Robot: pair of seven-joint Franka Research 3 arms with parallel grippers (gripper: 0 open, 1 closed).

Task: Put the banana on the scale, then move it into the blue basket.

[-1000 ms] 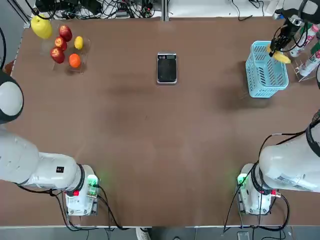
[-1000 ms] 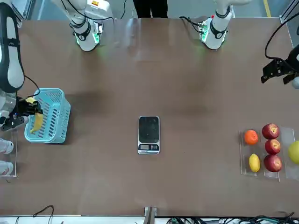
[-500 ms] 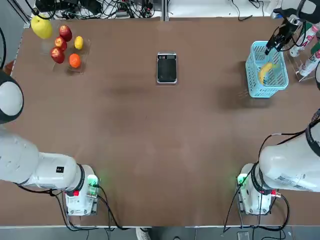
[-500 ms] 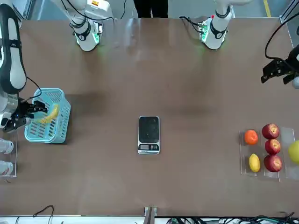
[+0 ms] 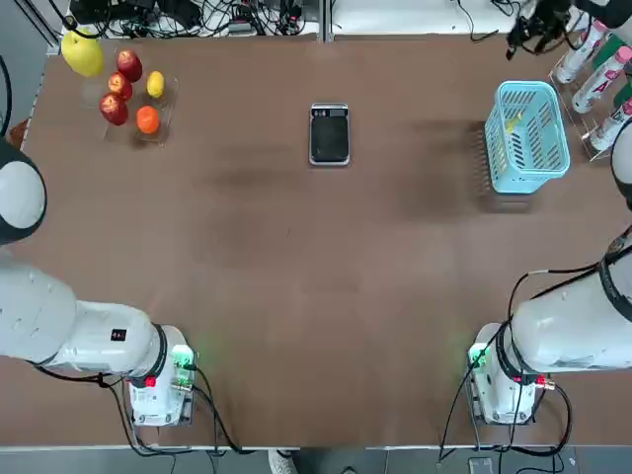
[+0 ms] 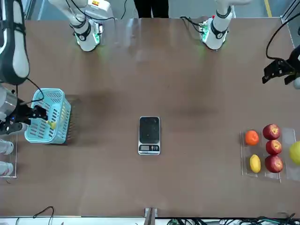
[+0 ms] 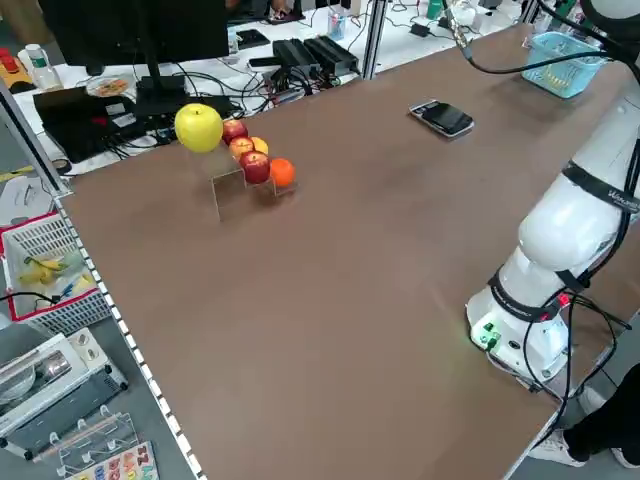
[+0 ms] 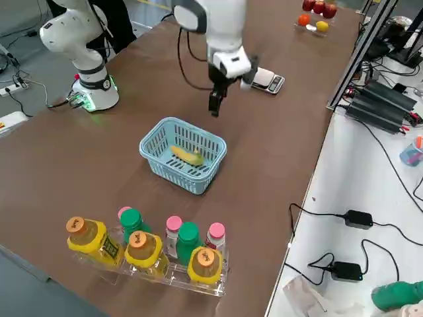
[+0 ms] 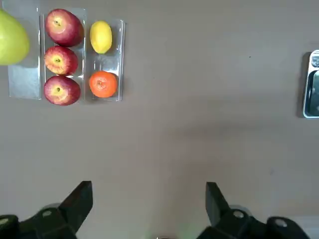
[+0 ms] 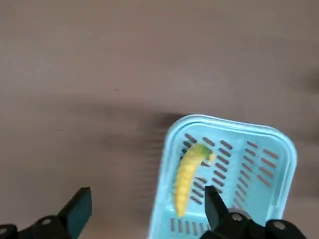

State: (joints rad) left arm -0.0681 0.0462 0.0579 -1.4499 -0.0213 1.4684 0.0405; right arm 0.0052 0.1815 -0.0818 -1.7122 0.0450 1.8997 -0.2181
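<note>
The blue basket [image 8: 183, 155] holds the banana [image 8: 188, 156] flat on its floor. Above the basket, the right gripper [image 8: 215, 104] hangs released and empty; retreating straight up should avoid clipping the rim. Well apart from the basket, the scale [image 5: 329, 133] is bare. The left gripper [image 6: 280, 70] idles spread beyond it.

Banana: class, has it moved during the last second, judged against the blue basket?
Yes. The banana dropped from above the blue basket's rim to its floor.
</note>
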